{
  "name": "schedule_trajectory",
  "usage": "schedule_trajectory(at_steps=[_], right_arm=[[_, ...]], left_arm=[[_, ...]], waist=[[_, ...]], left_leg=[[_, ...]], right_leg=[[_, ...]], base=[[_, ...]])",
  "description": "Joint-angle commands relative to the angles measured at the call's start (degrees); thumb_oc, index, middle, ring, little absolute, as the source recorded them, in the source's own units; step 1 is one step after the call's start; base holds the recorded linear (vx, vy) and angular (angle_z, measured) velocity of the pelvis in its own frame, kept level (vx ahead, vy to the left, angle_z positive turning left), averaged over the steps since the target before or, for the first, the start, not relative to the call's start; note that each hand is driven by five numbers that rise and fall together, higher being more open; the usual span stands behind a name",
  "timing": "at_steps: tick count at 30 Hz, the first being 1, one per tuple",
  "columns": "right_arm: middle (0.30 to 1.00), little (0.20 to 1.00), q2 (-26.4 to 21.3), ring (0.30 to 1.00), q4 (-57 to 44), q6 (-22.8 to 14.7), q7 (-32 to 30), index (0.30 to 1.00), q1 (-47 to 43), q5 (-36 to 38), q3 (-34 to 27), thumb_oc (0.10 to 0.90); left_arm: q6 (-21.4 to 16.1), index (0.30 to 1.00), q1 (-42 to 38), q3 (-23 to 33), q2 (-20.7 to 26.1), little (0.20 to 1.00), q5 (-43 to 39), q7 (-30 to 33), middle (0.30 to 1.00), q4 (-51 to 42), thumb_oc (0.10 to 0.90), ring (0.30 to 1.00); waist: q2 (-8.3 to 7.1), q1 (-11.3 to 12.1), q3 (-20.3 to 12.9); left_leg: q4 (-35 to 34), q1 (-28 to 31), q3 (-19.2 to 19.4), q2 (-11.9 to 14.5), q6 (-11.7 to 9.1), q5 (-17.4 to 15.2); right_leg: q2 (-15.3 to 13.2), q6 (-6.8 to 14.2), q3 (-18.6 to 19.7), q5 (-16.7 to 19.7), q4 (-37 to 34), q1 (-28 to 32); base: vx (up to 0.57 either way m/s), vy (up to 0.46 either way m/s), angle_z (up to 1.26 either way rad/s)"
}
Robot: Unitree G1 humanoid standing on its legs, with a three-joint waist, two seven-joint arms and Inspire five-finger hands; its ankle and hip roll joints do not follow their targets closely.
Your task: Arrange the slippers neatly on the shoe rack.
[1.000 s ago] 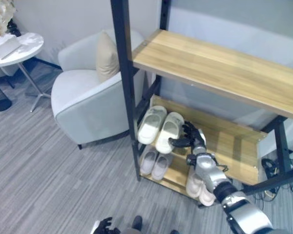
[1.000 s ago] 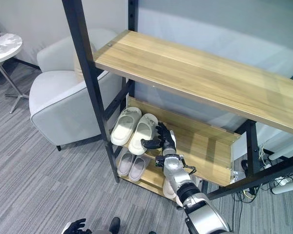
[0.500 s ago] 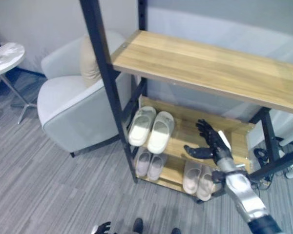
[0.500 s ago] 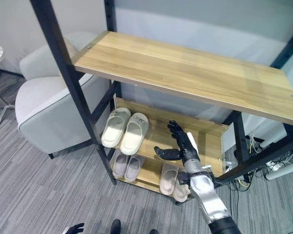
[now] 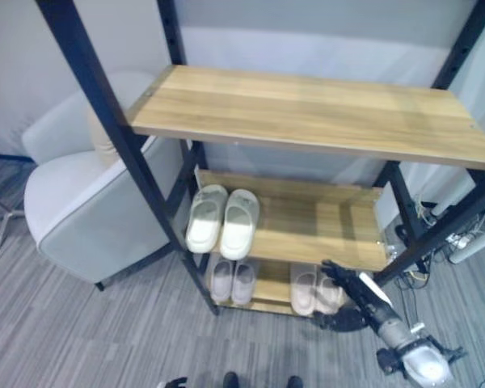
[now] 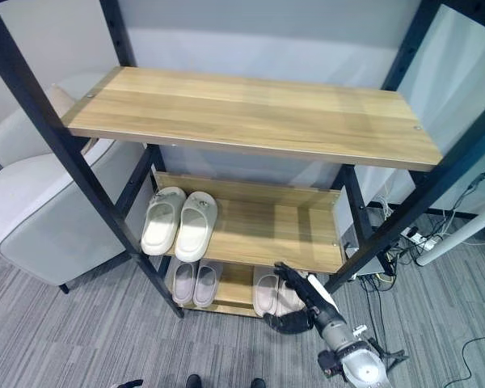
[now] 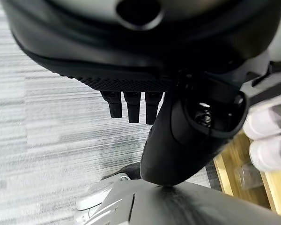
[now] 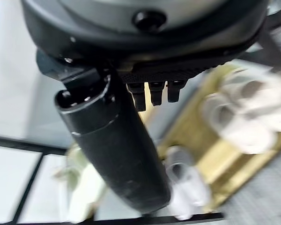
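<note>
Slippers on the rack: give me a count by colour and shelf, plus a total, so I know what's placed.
Cream-white slippers, middle shelf: 2
Pale grey slippers, bottom shelf, left: 2
Pale pinkish slippers, bottom shelf, right, by the open right hand: 2
Total: 6 slippers, three pairs side by side; top shelf bare.

Bright, even indoor light — soft shadows; right wrist view motion-blurred.

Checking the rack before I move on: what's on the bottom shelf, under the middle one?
Two pairs of slippers: a greyish pair at its left end and a pale pair at its right. The middle shelf covers their far ends, and the open right hand hides part of the pale pair.
</note>
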Motion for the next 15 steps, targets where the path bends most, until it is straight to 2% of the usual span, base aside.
schedule_trajectory(at_steps=[1,4,5,13,15], right_arm=[[0.9,0.9,-3.26,0.9,2.98,-2.9,-4.08,0.9,-4.37,-8.03,1.84,0.8],[0.9,0.9,-1.44,0.9,14.59,-2.2,-6.83,0.9,-7.31,-13.77,5.42,0.8],[0.9,0.9,-1.26,0.9,15.0,-2.39,-7.03,0.9,-7.6,-13.88,5.63,0.8],[0.9,0.9,8.95,0.9,50.42,1.56,-12.47,0.9,-15.71,-16.43,10.76,0.8],[0.9,0.9,9.66,0.9,52.4,1.85,-12.74,0.9,-16.18,-16.47,10.87,0.8]], left_arm=[[-2.97,0.9,-5.72,-3.16,-5.66,0.9,1.69,-3.44,0.9,2.52,0.8,0.9],[-2.87,0.9,-5.87,-4.27,-5.46,0.9,2.07,-3.34,0.9,2.06,0.8,0.9],[-2.86,0.9,-5.89,-4.21,-5.4,0.9,2.06,-3.33,0.9,2.04,0.8,0.9],[-2.28,0.9,-7.34,-6.78,-4.54,0.9,1.68,-2.28,0.9,2.42,0.8,0.9],[-2.34,0.9,-7.45,-6.97,-4.37,0.9,1.77,-2.22,0.9,2.45,0.8,0.9]], waist=[[0.57,0.26,-2.01],[0.84,0.42,-1.85],[0.78,0.39,-1.81],[1.31,1.68,-1.57],[1.28,1.79,-1.55]], left_leg=[[-0.18,2.43,0.53,2.65,-3.23,-6.23],[-0.18,2.38,0.87,2.8,-3.17,-6.08],[-0.18,2.4,0.91,2.82,-3.18,-6.1],[-0.18,3.07,0.18,2.96,-3.16,-5.95],[-0.18,3.13,0.05,2.96,-3.17,-5.96]], right_leg=[[-1.09,3.39,-0.15,-4.23,1.22,0.5],[-0.96,3.42,0.13,-4.14,1.03,0.44],[-0.94,3.41,0.17,-4.13,1.03,0.43],[-0.4,2.96,0.17,-4.6,0.66,1.64],[-0.36,2.91,0.14,-4.67,0.62,1.82]], base=[[-0.03,-0.04,-0.09],[-0.03,-0.038,-0.17],[0.0,-0.029,-0.08],[0.0,-0.035,-0.01],[0.01,-0.039,0.04]])
